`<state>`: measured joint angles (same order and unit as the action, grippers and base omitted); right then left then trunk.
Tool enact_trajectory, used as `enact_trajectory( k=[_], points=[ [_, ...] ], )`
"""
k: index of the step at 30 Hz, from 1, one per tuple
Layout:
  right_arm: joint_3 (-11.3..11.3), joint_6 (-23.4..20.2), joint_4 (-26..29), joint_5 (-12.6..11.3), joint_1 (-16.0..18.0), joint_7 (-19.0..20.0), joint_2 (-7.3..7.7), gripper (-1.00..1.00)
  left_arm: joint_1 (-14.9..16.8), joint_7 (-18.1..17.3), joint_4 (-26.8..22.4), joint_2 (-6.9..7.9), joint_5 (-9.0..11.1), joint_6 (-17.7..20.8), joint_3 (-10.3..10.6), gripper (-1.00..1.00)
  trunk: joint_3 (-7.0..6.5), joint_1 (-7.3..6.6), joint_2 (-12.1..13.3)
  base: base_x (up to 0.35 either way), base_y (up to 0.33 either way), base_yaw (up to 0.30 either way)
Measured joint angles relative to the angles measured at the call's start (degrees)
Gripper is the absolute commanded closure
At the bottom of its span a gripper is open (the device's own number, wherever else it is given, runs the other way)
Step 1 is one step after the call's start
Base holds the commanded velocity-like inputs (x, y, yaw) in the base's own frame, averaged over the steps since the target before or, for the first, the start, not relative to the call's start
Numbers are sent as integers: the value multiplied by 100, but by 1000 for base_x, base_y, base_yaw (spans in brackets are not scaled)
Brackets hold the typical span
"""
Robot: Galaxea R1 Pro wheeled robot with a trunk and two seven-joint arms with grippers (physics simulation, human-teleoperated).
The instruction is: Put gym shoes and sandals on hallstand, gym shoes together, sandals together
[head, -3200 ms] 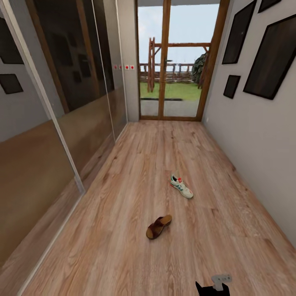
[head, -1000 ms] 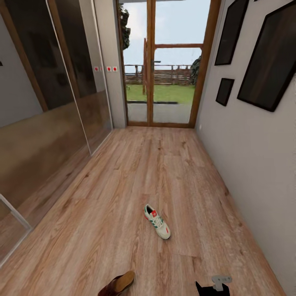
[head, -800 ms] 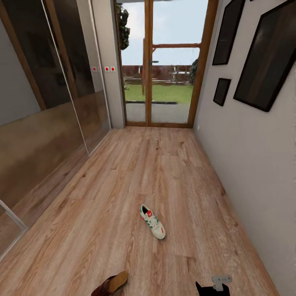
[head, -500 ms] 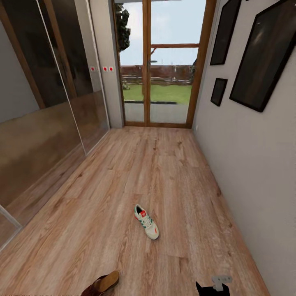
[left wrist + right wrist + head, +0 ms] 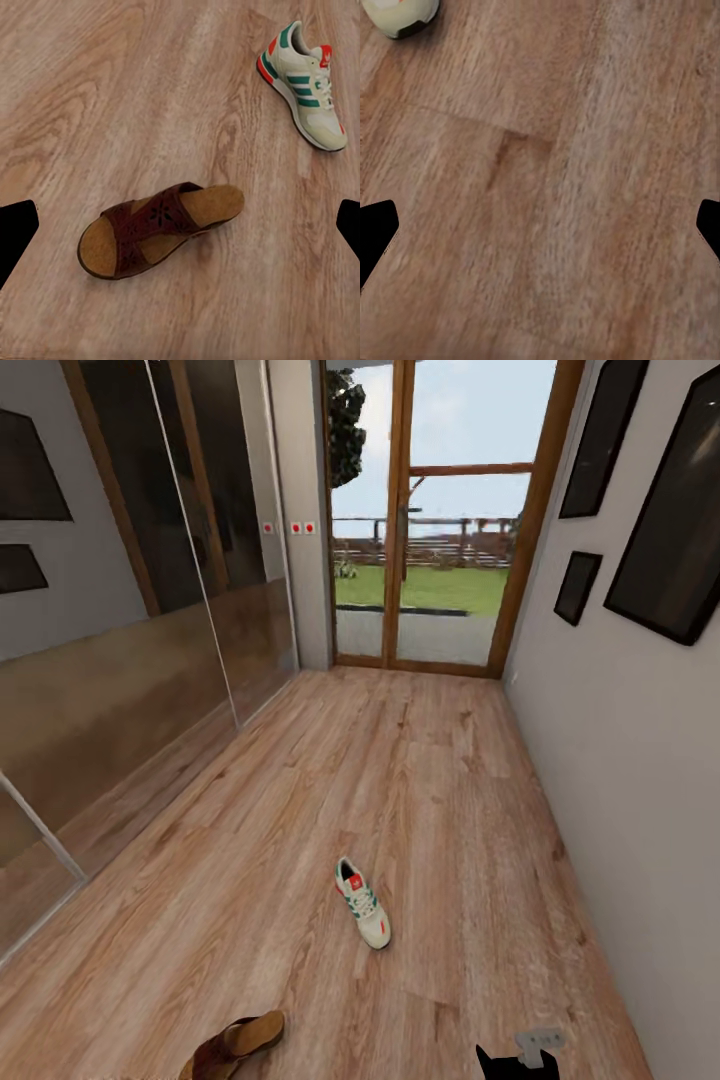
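One white gym shoe point(image 5: 362, 902) with green stripes and a red-orange heel lies on the wood-plank corridor floor point(image 5: 420, 780), its toe toward me. One brown sandal point(image 5: 235, 1045) lies nearer, at the head view's lower edge. In the left wrist view, the sandal point(image 5: 161, 229) sits below my open left gripper point(image 5: 181, 229), with the gym shoe point(image 5: 304, 86) farther off. My right gripper point(image 5: 542, 229) stands open over bare floor, the gym shoe's toe point(image 5: 401, 15) at that view's corner. The hallstand is out of view.
A mirrored sliding wardrobe point(image 5: 130, 660) lines the left side. A grey wall with dark picture frames point(image 5: 665, 520) lines the right. A glazed wooden door point(image 5: 440, 560) closes the far end. A dark part of my right arm point(image 5: 520, 1058) shows at the bottom.
The camera has travelled forward along the corridor and swung slightly left. The gym shoe and sandal show nearer and lower in the picture; neither has moved on the floor.
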<state>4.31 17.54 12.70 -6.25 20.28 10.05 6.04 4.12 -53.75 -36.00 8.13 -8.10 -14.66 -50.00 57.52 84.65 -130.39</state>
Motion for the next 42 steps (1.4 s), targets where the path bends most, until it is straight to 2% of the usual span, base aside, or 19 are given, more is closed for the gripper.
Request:
enact_trajectory(
  k=[42],
  points=[
    [0,-6,0,0,0,1,-2,-100,0,9,0,2,0,0,-11,-100,0,1,0,8,-17,275]
  ],
)
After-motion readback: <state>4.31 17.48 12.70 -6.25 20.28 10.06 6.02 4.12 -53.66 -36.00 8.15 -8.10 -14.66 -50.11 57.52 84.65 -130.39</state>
